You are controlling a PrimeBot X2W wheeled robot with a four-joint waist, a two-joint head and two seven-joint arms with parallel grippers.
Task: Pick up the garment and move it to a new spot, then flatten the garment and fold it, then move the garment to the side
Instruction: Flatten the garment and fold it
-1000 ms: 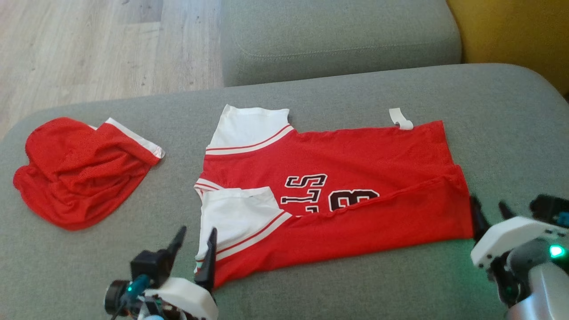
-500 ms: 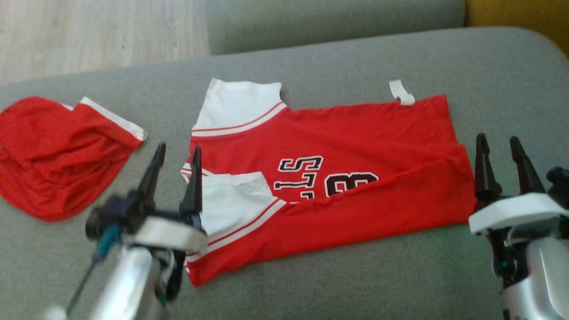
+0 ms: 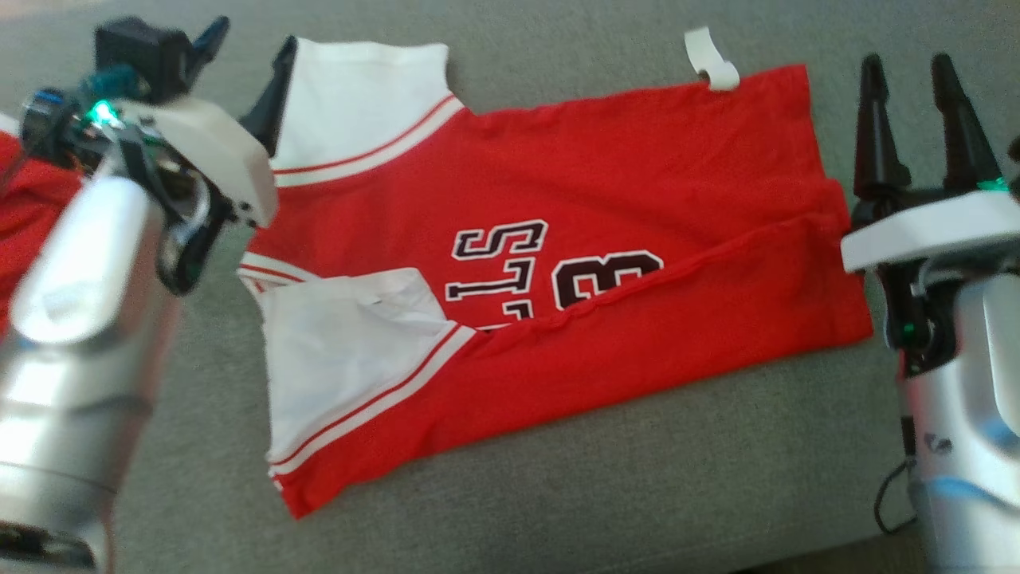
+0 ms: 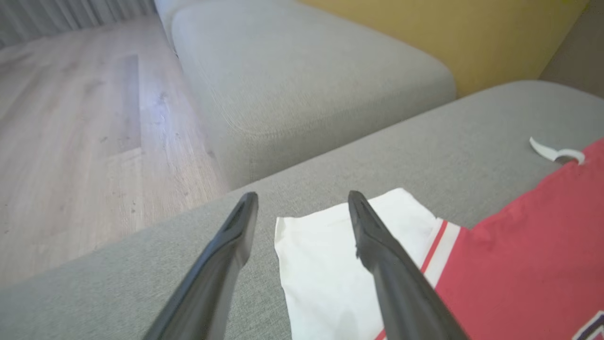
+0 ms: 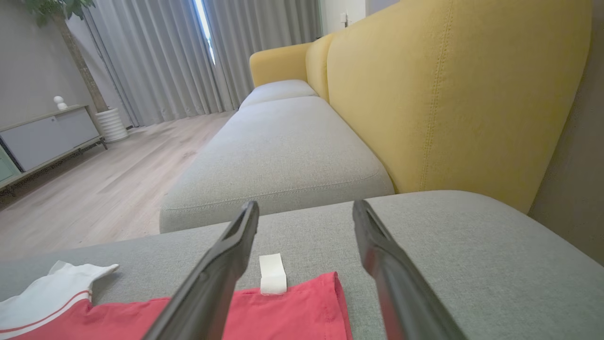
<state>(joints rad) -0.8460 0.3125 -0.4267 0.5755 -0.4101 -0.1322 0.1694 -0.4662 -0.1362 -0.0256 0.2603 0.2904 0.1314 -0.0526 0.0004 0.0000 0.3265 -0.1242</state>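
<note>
**Change.** Within the last second both arms have advanced from the near edge of the jersey (image 3: 606,183) to its far edge. The head camera has also tipped downward, so the shift of the whole scene is not a move of the cloth. The jersey lies flat on the sofa seat (image 3: 637,494), where it lay before.

**Left gripper** (image 4: 302,200): jaws fully spread, holding nothing. The corner of the white far sleeve (image 3: 358,88) lies between the jaws and below them, and the right-hand finger stands over the sleeve.

**Right gripper** (image 5: 306,210): jaws fully spread, holding nothing. The white tag (image 5: 272,274) and the far hem corner lie between the jaws, just ahead of the tips.

**Meaning.** The near flap (image 3: 637,351) is already turned over the lettering. The first fold appears complete, and the arms are placed to take the far edge for the second. Neither grip has closed yet. A second red garment (image 3: 32,215) lies outside the left jaws and is not involved.
</note>
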